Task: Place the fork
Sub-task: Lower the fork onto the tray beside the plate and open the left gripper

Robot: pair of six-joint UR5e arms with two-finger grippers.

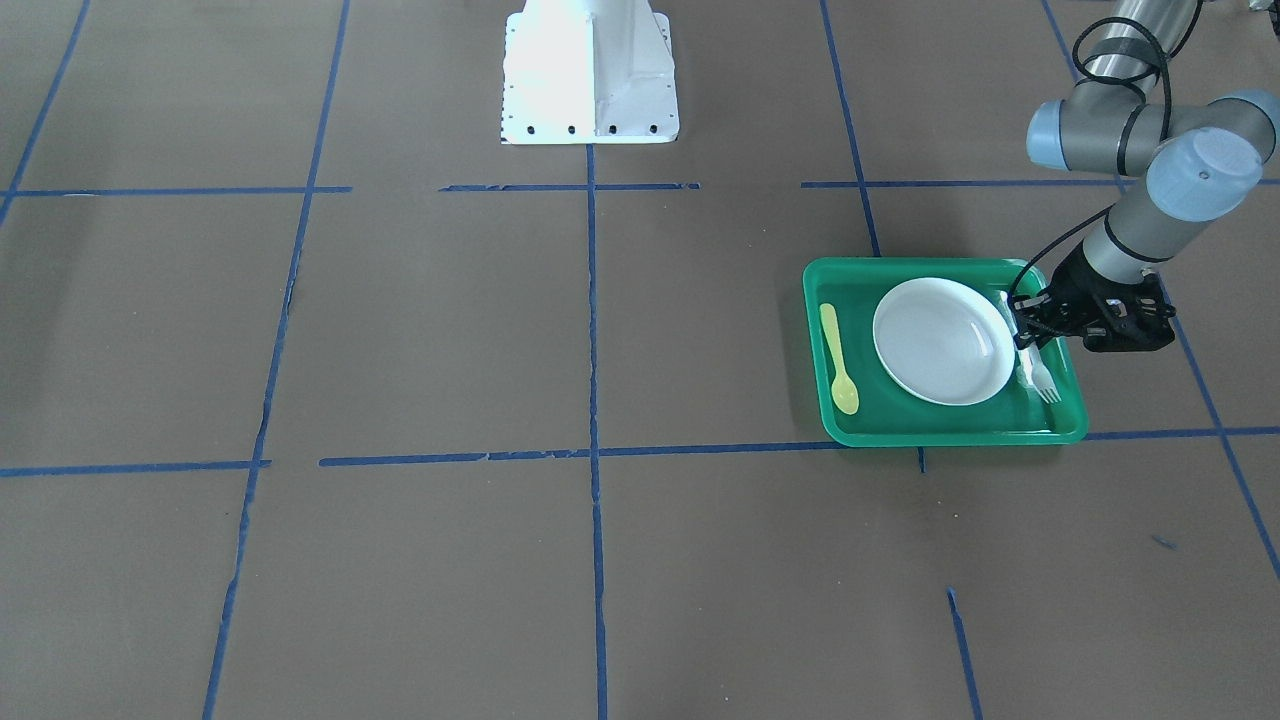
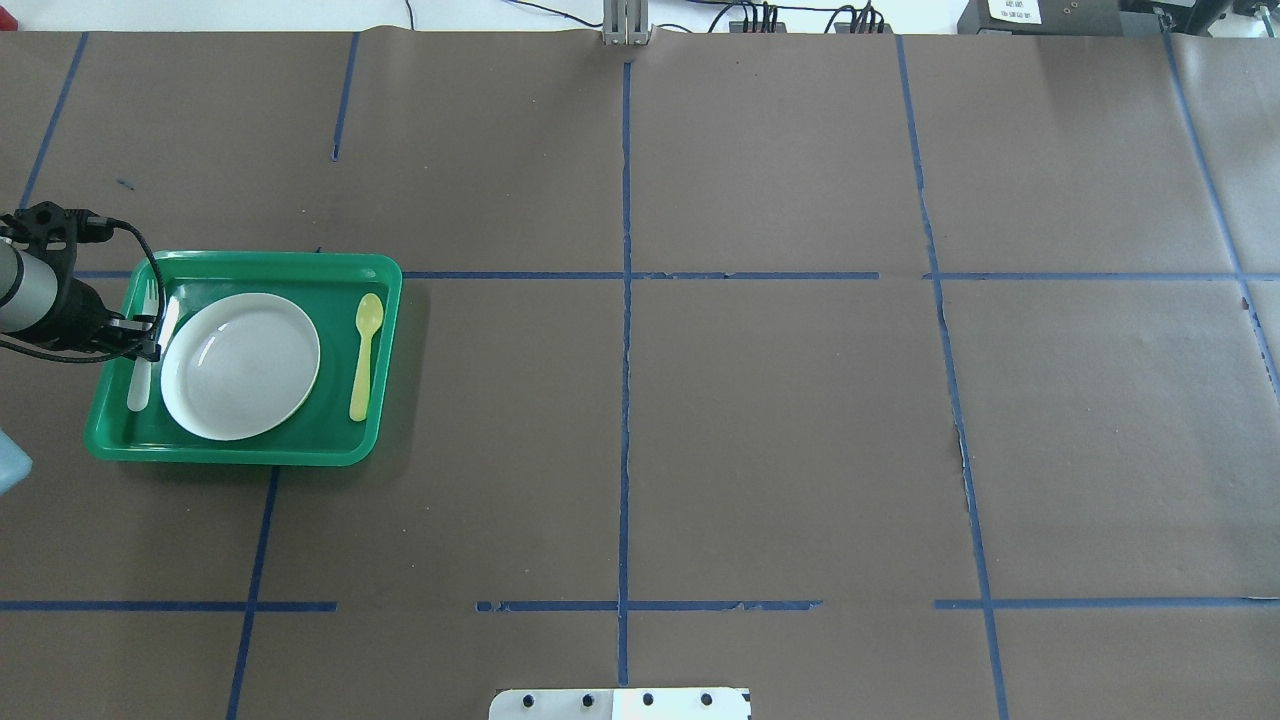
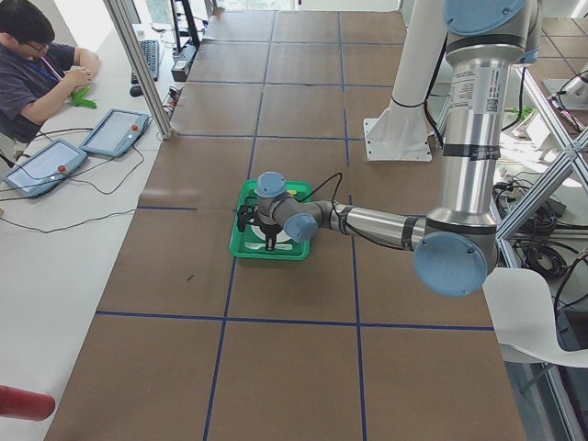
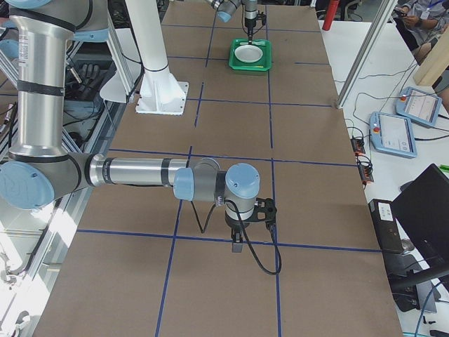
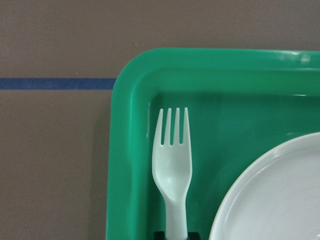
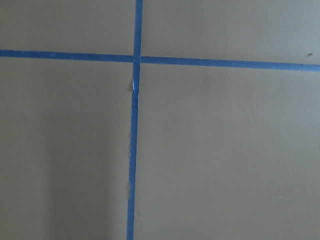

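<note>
Fork (image 5: 172,165) pinched by left gripper (image 1: 1027,335), between tray wall (image 5: 120,165), plate (image 5: 270,195).

fork (image 5: 172,165) pale whitish, translucent | tray (image 5: 130,150) green | plate (image 2: 240,352) white | spoon (image 2: 364,345) yellow | surface (image 2: 780,420) plain brown, gridded with blue tape (image 2: 625,400) | left hand (image 1: 1027,338) black | left arm (image 1: 1130,235) silver-grey, joint caps (image 1: 1200,170) pale blue | cable (image 1: 1060,245) black | right arm (image 4: 133,172) silver-grey, pale blue joints | right hand (image 4: 237,246) black | base (image 1: 590,70) white
</note>
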